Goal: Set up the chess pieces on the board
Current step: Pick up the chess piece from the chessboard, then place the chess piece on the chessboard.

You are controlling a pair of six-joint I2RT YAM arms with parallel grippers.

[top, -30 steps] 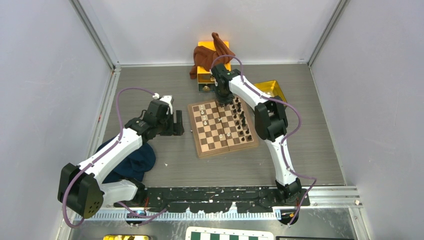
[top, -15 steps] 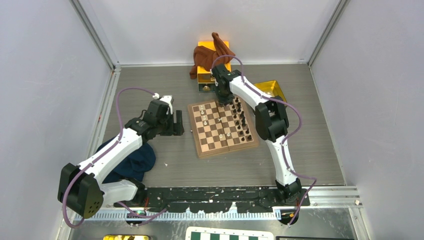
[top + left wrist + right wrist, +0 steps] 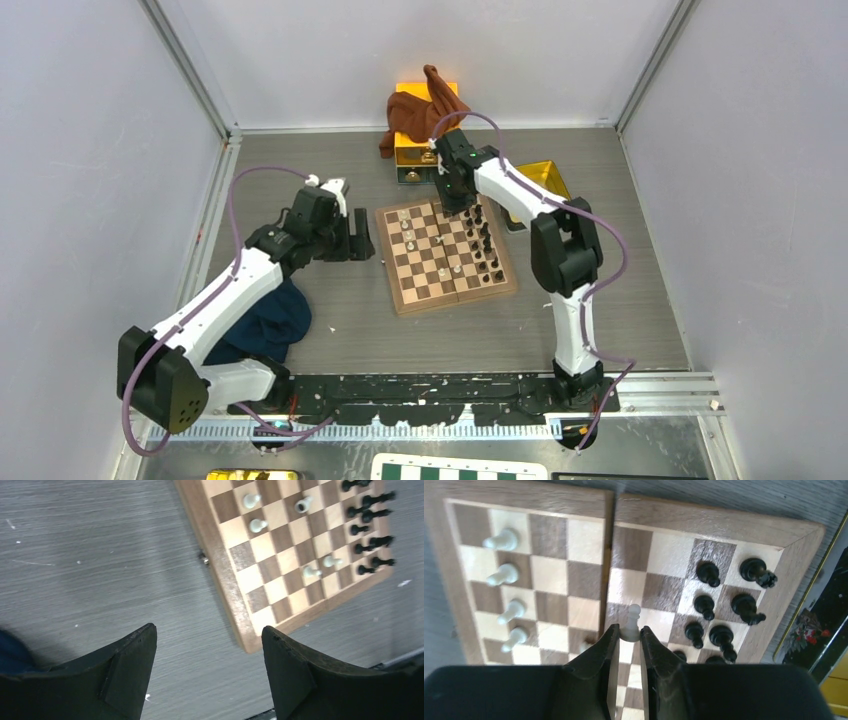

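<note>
Over the far side of the board [image 3: 455,297], in the top view, the right arm reaches forward with its elbow raised and its wrist bent down. The right gripper [image 3: 461,205] points at the squares near the back edge. The left arm stretches out low over the table [image 3: 330,335], and the left gripper [image 3: 356,241] hangs just beside the board's left edge, apart from it. Only this view takes in both arms whole, together with the blue cloth [image 3: 268,325] under the left arm, the brown cloth [image 3: 420,112] heaped beyond the board and the yellow tray [image 3: 548,178] off its far right corner. It is too small to show how either pair of jaws stands. The left wrist view settles that for the left arm: its two dark fingers [image 3: 132,652] stand wide apart with nothing between them, over bare table, with one corner of the board beyond them. A few cream-white pieces [image 3: 257,525] are scattered on the squares there, and the dark pieces [image 3: 370,515] are lined up along the far side. In the right wrist view the jaws are clamped on the base of one cream-white piece [image 3: 632,622], whose head stands clear above the fingertips. It is just beside the board's centre seam, with dark pieces to one side and a line of cream ones to the other. Whether its foot touches the board is hidden.
</note>
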